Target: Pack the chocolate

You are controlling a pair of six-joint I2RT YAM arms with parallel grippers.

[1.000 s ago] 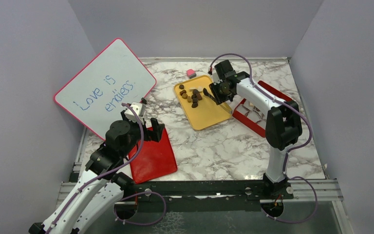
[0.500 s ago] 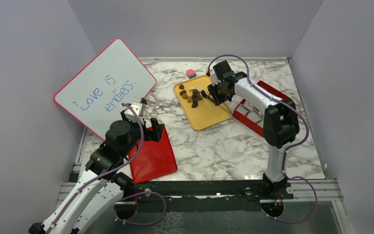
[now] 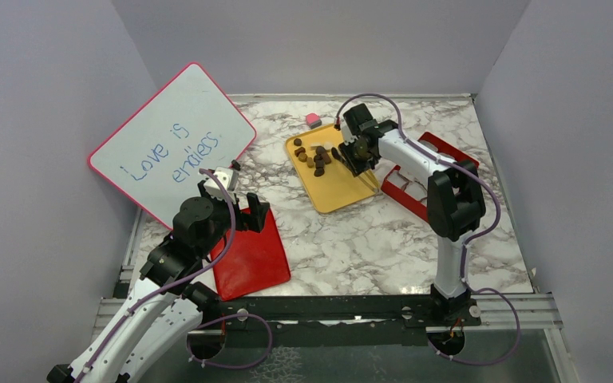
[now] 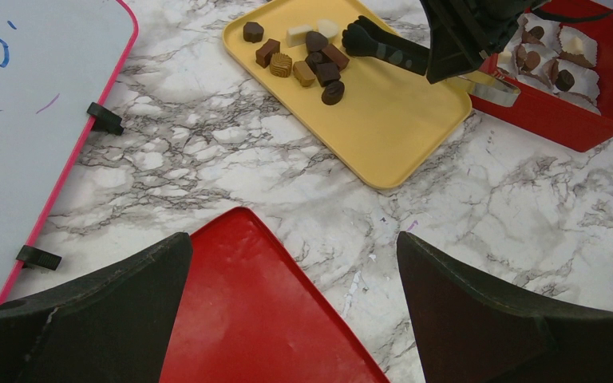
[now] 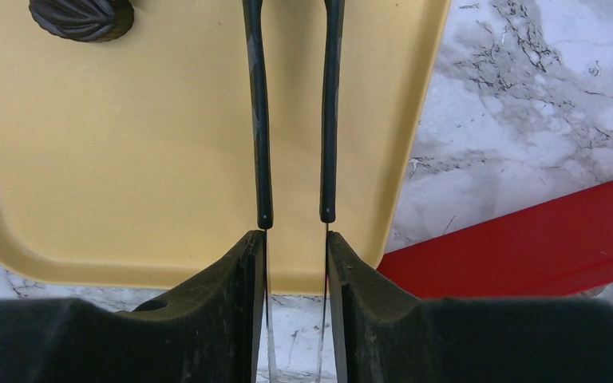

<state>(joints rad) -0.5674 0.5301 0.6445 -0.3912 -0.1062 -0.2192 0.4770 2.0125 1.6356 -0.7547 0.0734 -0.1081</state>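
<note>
Right gripper [image 5: 295, 239] is clamping the tongs [image 5: 260, 120] at their bare metal shanks, squeezing the two thin black-coated arms to a narrow, parallel gap. From the left wrist view the scalloped tong tips are lying close together just beside the pile; whether they are pinching a piece cannot be told. The chocolate [image 4: 319, 64] is sitting clustered at the far end of the yellow tray [image 4: 399, 120]: dark, mid-brown and one cream block, some ribbed, some square. More pieces are already resting in frilled paper cups inside the red box [image 4: 599, 88]. The pieces are likely light, rigid and smooth-skinned, so prone to slipping and scuffing. Taking each across its flat sides with gentle pressure is looking safest. The tray is glossy and smooth on veined marble table [image 4: 487, 207]. Left gripper [image 4: 294, 239] is hovering spread wide and empty over the red lid [image 4: 247, 319].
</note>
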